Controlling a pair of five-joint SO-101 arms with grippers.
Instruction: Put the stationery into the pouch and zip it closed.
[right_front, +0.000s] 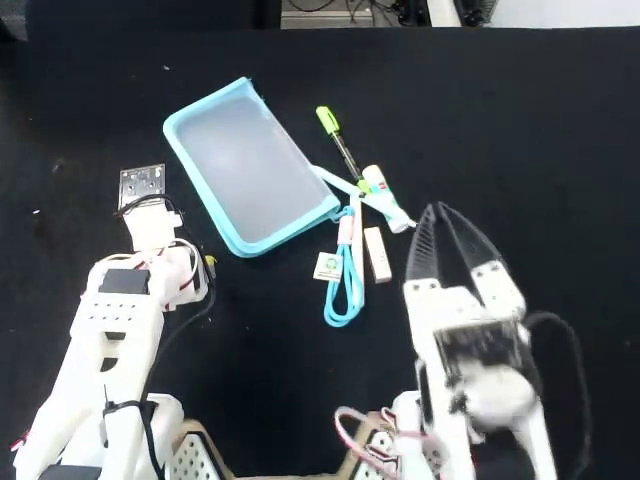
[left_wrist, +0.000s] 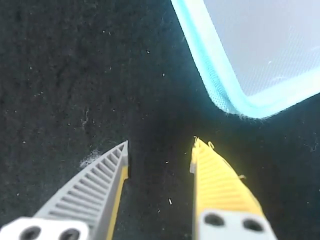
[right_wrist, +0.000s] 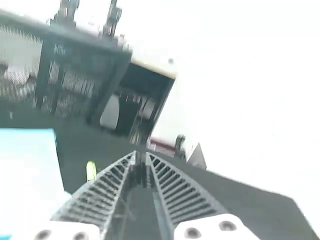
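A black table (right_front: 520, 120) is seen. The pouch (right_front: 250, 165), frosted grey with turquoise edging, is laid flat just ahead of the left gripper (left_wrist: 160, 150), whose jaws are spread. The right gripper (right_front: 440, 215) is pinched closed and empty, with the stationery (right_front: 385, 200) scattered just beside its tips. The labels are too small to be read.

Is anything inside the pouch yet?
The pouch shows no shape through its frosted face, though something flat could hide. The green-capped pen lies outside, beside it.

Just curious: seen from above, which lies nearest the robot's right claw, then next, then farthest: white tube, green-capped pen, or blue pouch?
1. White plastic tube, just beside the right claw.
2. Green-capped black pen, beyond the tube.
3. Light-blue translucent pouch, farthest, toward the other arm.
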